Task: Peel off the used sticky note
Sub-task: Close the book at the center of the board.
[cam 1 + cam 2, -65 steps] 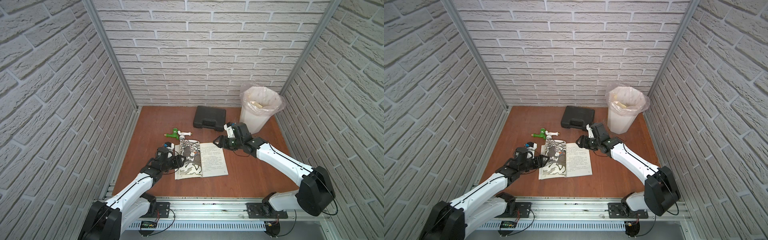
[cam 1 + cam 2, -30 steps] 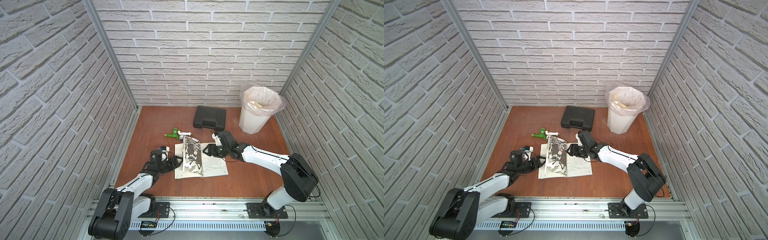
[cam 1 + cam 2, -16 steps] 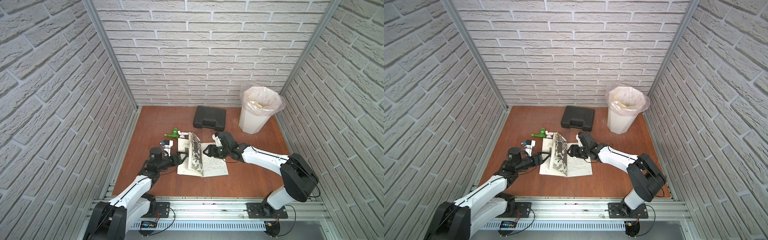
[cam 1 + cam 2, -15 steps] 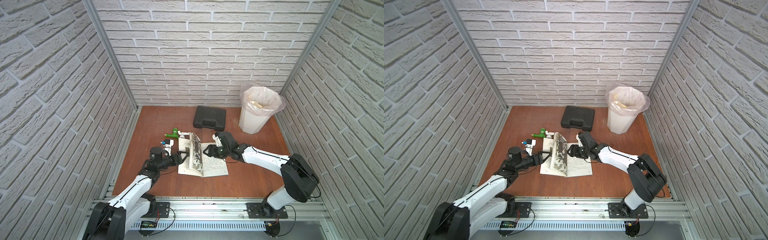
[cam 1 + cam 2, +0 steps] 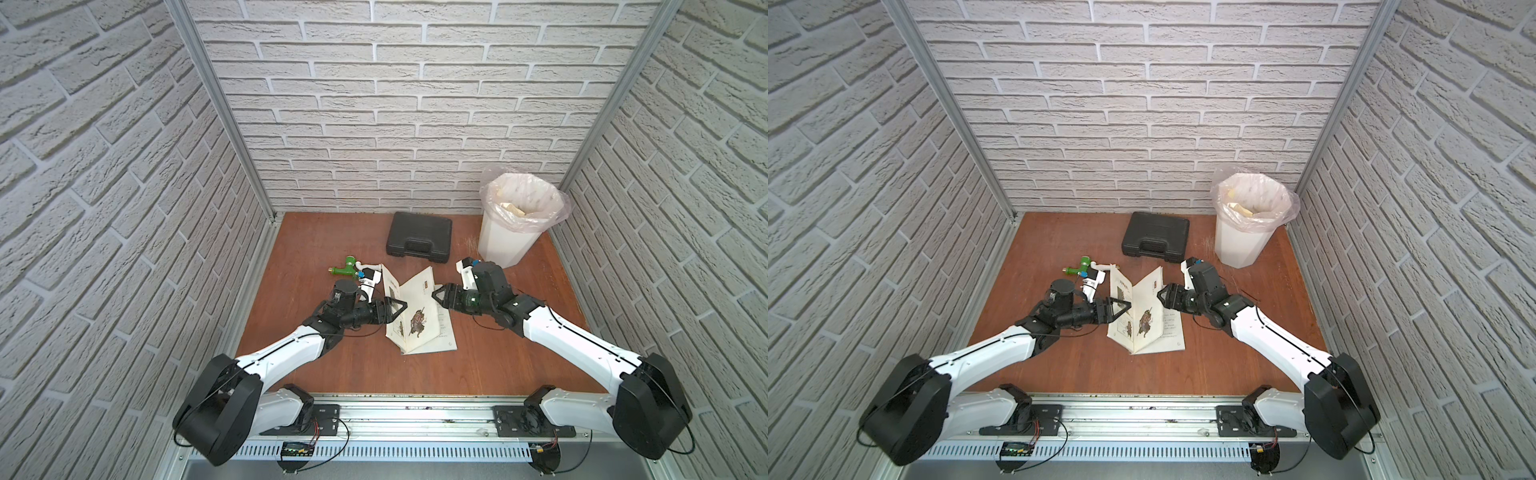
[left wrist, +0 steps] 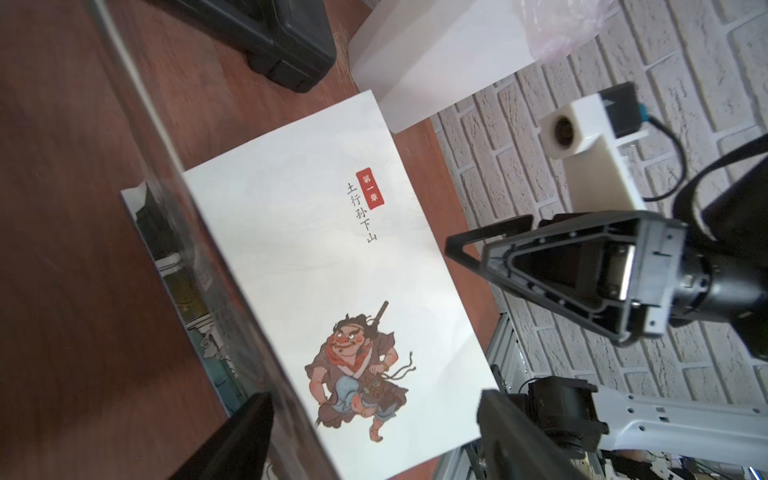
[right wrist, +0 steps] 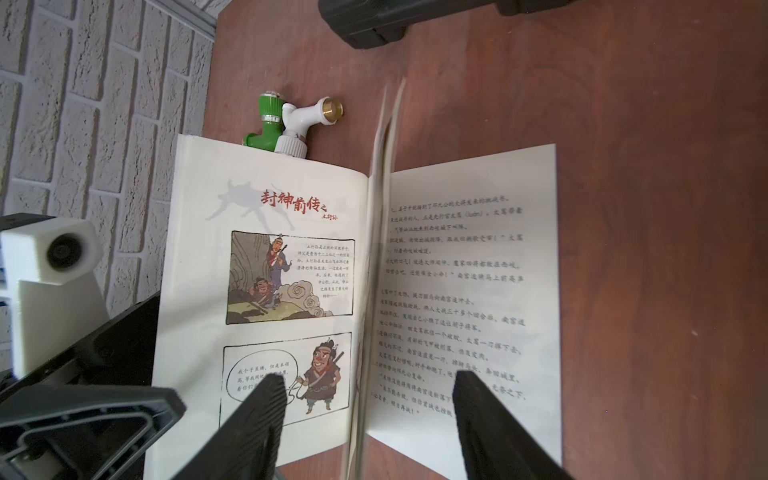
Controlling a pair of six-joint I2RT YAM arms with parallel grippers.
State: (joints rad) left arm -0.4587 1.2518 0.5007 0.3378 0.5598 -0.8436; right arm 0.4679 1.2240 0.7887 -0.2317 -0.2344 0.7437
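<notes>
While the left gripper and right gripper stand open, gripping nothing, beside the book at mid-frame, no note shows, so leafing seems in hand and next must bare it

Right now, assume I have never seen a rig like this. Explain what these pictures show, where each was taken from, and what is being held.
This is a robot with two white arms, the left arm and the right arm. They are bolted to the front edge of a wooden table inside brick-pattern walls. Each arm ends in a two-fingered tool.

Both top views look down from two overhead cameras. The other two pictures come from small cameras on the arms' wrists.

On the table lie an open picture book, a black case, a green-and-white tap fitting and a lined white bin.

The left tool and right tool face each other across the book, where some leaves stand up. Both tools are open and grip nothing. No sticky note shows on the visible pages.
</notes>
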